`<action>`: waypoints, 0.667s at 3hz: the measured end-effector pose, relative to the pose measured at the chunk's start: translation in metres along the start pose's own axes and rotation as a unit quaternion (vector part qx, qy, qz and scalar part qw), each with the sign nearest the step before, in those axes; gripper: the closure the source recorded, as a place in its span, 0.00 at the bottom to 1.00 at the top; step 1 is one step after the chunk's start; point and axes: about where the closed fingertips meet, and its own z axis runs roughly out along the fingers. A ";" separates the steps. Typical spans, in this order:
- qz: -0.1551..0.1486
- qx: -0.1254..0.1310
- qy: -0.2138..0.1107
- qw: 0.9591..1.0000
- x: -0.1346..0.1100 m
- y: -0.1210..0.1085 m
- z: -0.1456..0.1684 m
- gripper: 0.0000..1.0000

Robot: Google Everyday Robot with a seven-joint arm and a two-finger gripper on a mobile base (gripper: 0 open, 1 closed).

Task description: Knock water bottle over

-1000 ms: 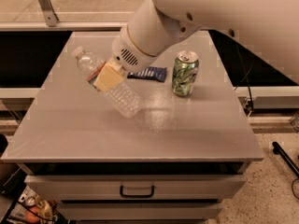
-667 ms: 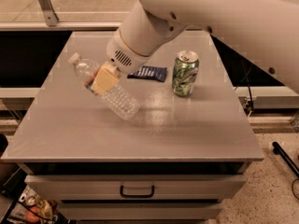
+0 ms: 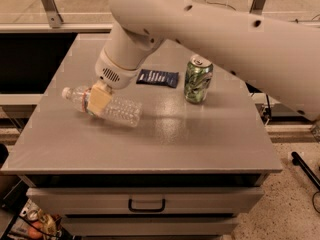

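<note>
The water bottle (image 3: 117, 110) is a clear ribbed plastic bottle with a white cap and a red-and-white label band. It is held on its side just above the grey table (image 3: 150, 144), cap pointing left. My gripper (image 3: 100, 100) hangs from the big white arm and sits right over the bottle's label end. One tan finger (image 3: 99, 100) lies against the bottle. The second finger is hidden behind it.
A green soda can (image 3: 198, 79) stands upright right of centre. A dark blue packet (image 3: 158, 77) lies flat behind the bottle, under the arm. A drawer with a handle (image 3: 146, 204) is below the table's front edge. The white arm covers the table's back right.
The bottle has gone from steeply tilted to almost flat, cap swinging down and left. My gripper and arm moved left and down with it.
</note>
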 end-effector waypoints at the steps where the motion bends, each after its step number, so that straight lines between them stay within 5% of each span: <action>1: -0.009 -0.004 0.006 1.000 -0.004 0.004 0.020 1.00; 2: -0.011 0.000 0.010 1.000 -0.007 0.011 0.026 1.00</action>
